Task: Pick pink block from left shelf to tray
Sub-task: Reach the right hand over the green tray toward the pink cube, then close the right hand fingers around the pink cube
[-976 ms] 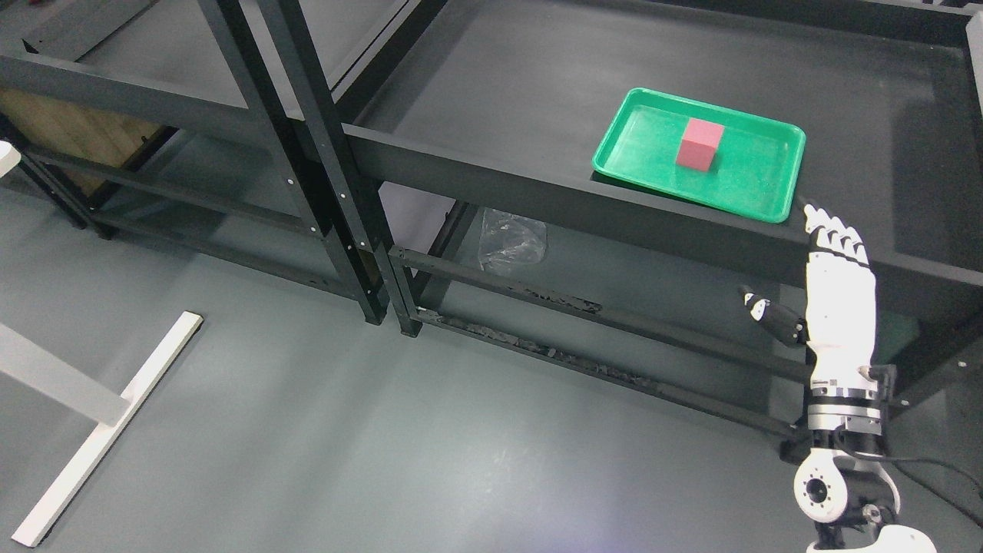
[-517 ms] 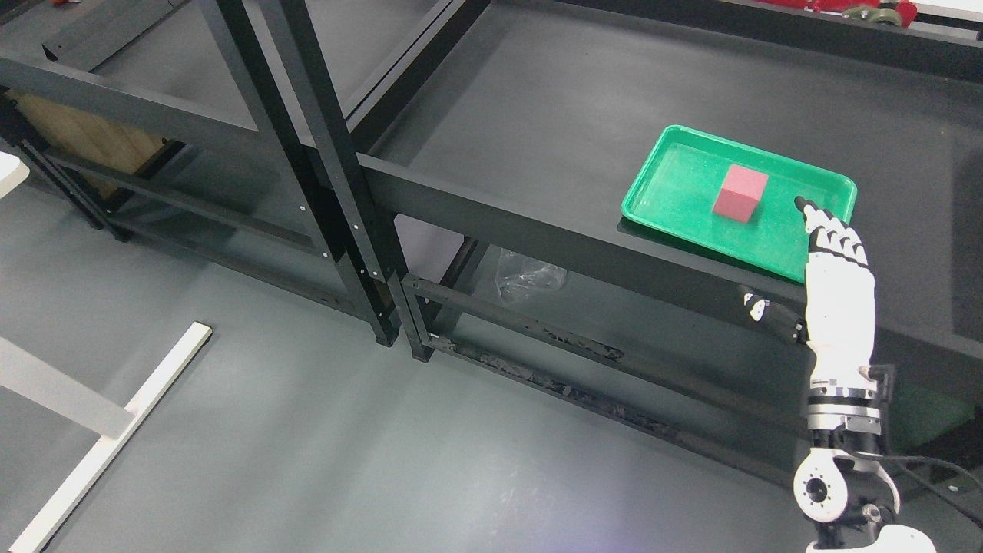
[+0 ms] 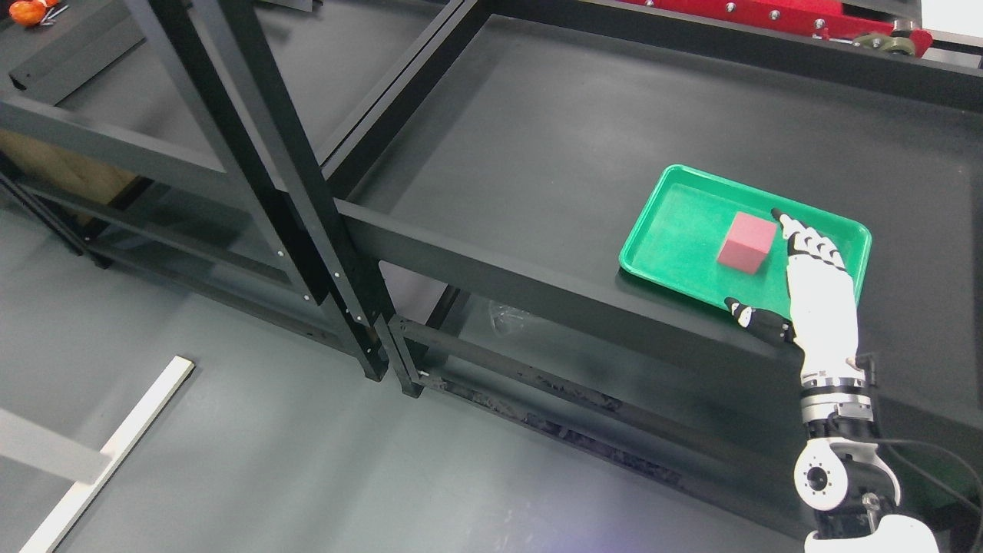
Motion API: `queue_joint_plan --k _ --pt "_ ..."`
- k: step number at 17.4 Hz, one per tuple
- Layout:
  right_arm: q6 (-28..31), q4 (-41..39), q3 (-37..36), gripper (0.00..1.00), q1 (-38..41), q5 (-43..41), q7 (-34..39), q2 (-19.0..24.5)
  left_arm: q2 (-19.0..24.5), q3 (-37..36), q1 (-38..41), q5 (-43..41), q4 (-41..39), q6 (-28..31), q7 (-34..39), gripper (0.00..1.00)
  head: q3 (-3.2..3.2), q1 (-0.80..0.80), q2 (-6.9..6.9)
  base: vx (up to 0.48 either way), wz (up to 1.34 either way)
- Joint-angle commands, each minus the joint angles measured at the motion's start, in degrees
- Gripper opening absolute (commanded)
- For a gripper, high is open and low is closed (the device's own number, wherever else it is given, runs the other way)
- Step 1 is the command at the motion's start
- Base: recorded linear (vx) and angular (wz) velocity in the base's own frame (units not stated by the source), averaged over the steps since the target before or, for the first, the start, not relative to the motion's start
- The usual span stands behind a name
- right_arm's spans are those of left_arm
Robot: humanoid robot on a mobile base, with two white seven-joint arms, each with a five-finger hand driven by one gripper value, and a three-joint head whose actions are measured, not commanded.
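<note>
Lowered since the earlier frame, my right hand (image 3: 815,288) now overlaps the green tray (image 3: 676,223); the camera has shifted too. Black shelf frame (image 3: 307,200): left of the tray. Pink block (image 3: 746,243): upright inside the tray, near its middle. Right hand: just right of the block, fingers extended, thumb spread, holding nothing.

The right robot hand (image 3: 815,284) covers part of the green tray (image 3: 676,223), hiding its near right corner and some of its floor. The pink block (image 3: 746,242) looks slightly blurred. The arm's lower end is cut by the bottom edge. A clear plastic bag (image 3: 503,321) on the lower shelf is mostly hidden behind the shelf's front rail (image 3: 491,269). An orange thing (image 3: 31,11) is cropped at the top left corner, too small to identify.
</note>
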Motion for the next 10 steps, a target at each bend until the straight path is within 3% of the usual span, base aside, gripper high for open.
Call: queue_joint_plan --k 1,10 --pt "1.9 2.7 1.3 0.95 -0.4 0.9 3.1 -0.5 1.0 0.0 -1.2 -0.1 -1.0 0.0 0.0 1.00 0.00 0.00 0.00 0.193 -0.08" --pt "2.4 8.3 5.0 0.95 -2.7 3.7 5.6 -1.2 1.0 0.0 -1.2 -0.1 -1.0 0.0 0.0 1.00 0.00 0.00 0.00 0.176 -0.08"
